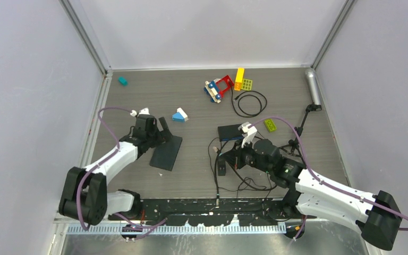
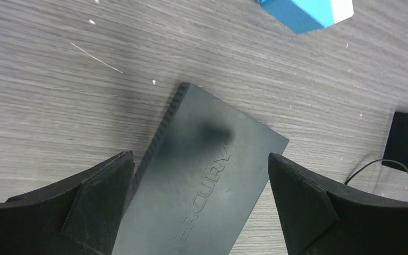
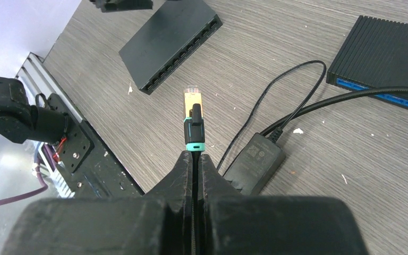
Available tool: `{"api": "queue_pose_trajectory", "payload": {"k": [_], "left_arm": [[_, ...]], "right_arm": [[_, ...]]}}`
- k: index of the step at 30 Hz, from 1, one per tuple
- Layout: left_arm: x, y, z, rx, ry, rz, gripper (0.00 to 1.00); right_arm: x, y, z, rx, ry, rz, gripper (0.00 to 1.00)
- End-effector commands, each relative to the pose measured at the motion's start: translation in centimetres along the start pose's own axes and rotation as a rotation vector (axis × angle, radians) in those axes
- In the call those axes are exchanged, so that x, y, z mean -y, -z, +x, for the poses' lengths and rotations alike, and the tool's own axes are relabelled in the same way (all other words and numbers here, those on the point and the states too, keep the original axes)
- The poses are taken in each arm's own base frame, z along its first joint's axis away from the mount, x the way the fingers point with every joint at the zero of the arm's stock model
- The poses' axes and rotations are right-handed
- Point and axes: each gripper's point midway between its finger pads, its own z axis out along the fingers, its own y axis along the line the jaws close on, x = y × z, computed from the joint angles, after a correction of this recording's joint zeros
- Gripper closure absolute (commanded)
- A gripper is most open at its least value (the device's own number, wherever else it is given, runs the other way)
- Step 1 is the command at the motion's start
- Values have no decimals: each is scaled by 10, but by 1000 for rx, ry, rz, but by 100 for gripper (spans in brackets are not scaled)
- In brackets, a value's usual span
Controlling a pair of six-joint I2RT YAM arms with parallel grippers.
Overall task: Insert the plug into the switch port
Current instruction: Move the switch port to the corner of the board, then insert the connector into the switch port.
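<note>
The black switch (image 1: 167,151) lies flat on the table left of centre, marked MERCURY on top (image 2: 207,180). Its row of ports (image 3: 178,56) faces my right gripper. My left gripper (image 1: 162,134) is open and straddles the far end of the switch, one finger on each side (image 2: 199,207). My right gripper (image 3: 195,159) is shut on the black cable just behind the plug (image 3: 194,114). The plug has a clear tip, a yellow body and a teal collar. It points at the port row, a short gap away. The right gripper also shows in the top view (image 1: 232,158).
A second black switch with a blue front (image 3: 388,58) lies right of the plug. A power adapter (image 3: 255,162) and loose cables (image 1: 244,183) lie under the right arm. A blue-white block (image 1: 179,115), toy bricks (image 1: 228,85), a cable coil (image 1: 249,102) and a silver cylinder (image 1: 313,85) sit further back.
</note>
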Motion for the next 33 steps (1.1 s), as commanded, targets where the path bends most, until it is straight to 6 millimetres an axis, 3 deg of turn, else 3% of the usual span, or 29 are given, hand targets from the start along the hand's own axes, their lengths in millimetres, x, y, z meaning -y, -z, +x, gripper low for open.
{"api": "queue_pose_trajectory", "payload": {"k": [1, 4, 9, 17, 23, 29, 33], "left_arm": [[17, -17, 5, -17, -5, 100, 1], [26, -26, 19, -78, -3, 159, 3], [24, -30, 39, -128, 2, 184, 8], [22, -13, 71, -178, 22, 231, 20], [31, 5, 93, -195, 7, 266, 21], [29, 12, 88, -162, -29, 251, 16], [34, 12, 81, -170, -63, 245, 16]], "right_arm": [[-14, 2, -21, 48, 13, -44, 99], [-14, 1, -18, 35, 17, -48, 99], [-14, 1, -18, 32, 33, -51, 100], [-7, -7, -12, 18, 39, -26, 100], [18, -10, -15, 49, 16, 115, 100], [26, -6, -31, 159, -20, 158, 100], [17, -10, -34, 158, 28, 106, 100]]}}
